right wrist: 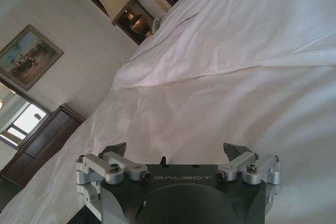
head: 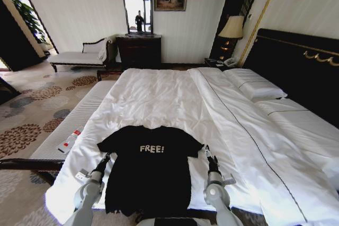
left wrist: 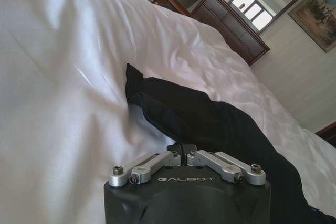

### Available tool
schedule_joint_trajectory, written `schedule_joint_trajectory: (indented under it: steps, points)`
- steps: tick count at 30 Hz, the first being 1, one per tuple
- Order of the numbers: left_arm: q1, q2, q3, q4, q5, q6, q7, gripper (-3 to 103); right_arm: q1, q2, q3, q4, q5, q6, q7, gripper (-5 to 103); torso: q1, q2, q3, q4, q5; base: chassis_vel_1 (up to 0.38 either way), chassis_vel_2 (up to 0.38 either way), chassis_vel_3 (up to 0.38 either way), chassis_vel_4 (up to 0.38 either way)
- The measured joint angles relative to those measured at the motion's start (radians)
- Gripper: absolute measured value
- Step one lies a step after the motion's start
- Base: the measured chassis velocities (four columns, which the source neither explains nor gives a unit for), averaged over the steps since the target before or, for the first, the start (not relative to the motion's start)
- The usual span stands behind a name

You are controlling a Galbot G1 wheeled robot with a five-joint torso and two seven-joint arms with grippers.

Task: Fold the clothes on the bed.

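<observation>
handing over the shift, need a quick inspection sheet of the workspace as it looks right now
Surface: bed with white duvet, lightly creased, pillows toward the dark headboard.
Job's things: black T-shirt lying flat at the near edge, "FREE!" lettering up, sleeves spread.
Clutter: small white and red object on the bench beside the bed.
Grippers: left hand shut at the shirt's left sleeve; right hand open, beside the right sleeve over the duvet.
Cables: nothing seen.
Surroundings: dresser with mirror, painting, lamp, chaise, patterned carpet.
</observation>
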Motion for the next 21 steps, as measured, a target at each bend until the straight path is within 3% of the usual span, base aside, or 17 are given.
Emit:
schedule_joint_trajectory:
  steps: [1,3,8,11,12,16,18,21]
  points:
    - [0.002,0.001,0.000,-0.001,0.004,0.000,0.000,-2,0.000,0.000,0.000,0.000,0.000,0.000,0.000,100,0.000,0.000,0.000,0.0000,0.0001,0.000,0.000,0.000,0.000]
    - [0.003,0.002,0.000,-0.001,0.009,-0.001,0.000,2,0.000,0.000,0.000,0.000,0.000,0.000,0.001,100,0.000,0.000,0.000,0.0001,0.0000,0.000,0.000,0.000,0.000]
    - [0.002,0.001,0.000,-0.001,0.010,-0.001,-0.001,24,0.001,0.001,0.000,0.001,0.000,0.000,0.001,100,0.000,0.000,0.000,0.0001,0.0000,0.000,0.000,0.000,0.000]
    - [0.002,0.001,0.000,-0.001,0.011,-0.001,-0.001,29,0.000,0.002,0.000,0.001,-0.001,0.000,0.001,100,0.000,0.000,0.000,0.0001,0.0001,0.000,0.000,0.000,0.000]
    - [0.002,0.000,0.000,0.000,0.011,-0.002,-0.001,37,-0.001,0.002,0.000,0.001,-0.001,0.000,0.001,100,0.000,0.000,0.000,0.0001,0.0000,0.000,0.000,0.000,0.000]
    - [0.002,-0.003,0.000,0.001,0.012,-0.002,-0.001,26,-0.002,0.001,0.001,-0.001,-0.001,0.001,0.002,100,0.000,0.000,0.000,0.0000,0.0000,0.000,0.000,0.000,0.000]
    - [0.002,-0.006,0.000,0.002,0.012,-0.003,-0.001,16,-0.003,0.001,0.001,-0.001,-0.001,0.001,0.002,100,0.000,0.000,0.000,0.0000,0.0000,0.000,0.000,0.000,0.000]
    - [0.003,-0.009,0.000,0.002,0.012,-0.004,-0.001,11,-0.003,0.002,0.002,-0.001,-0.001,0.001,0.002,100,0.000,0.000,0.000,0.0000,0.0000,0.000,0.000,0.000,0.000]
